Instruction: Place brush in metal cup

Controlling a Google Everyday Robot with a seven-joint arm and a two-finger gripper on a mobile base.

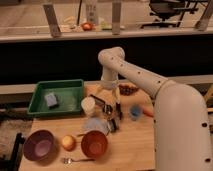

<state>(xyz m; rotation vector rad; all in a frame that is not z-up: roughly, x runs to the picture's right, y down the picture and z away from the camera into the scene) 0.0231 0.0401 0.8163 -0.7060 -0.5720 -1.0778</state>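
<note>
Black brush [99, 99] lies slanted on the wood table [135, 150], just left of the jaws, one end by the cream cup [88, 105]. The gripper [113, 111] hangs fingers-down over the table's middle, jaws spread wide; whether they touch the brush I cannot tell. The metal cup [112, 125] stands just in front of the jaws, toward the camera. A blue cup [135, 111] sits right of them, and a green tray [55, 84] is well to the left.

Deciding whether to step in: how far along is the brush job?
Done: nothing clearly; no brush shows standing in the metal cup. In hand: the open gripper hovers close by it, beside the cream cup. Left: the brush must go in.
</note>
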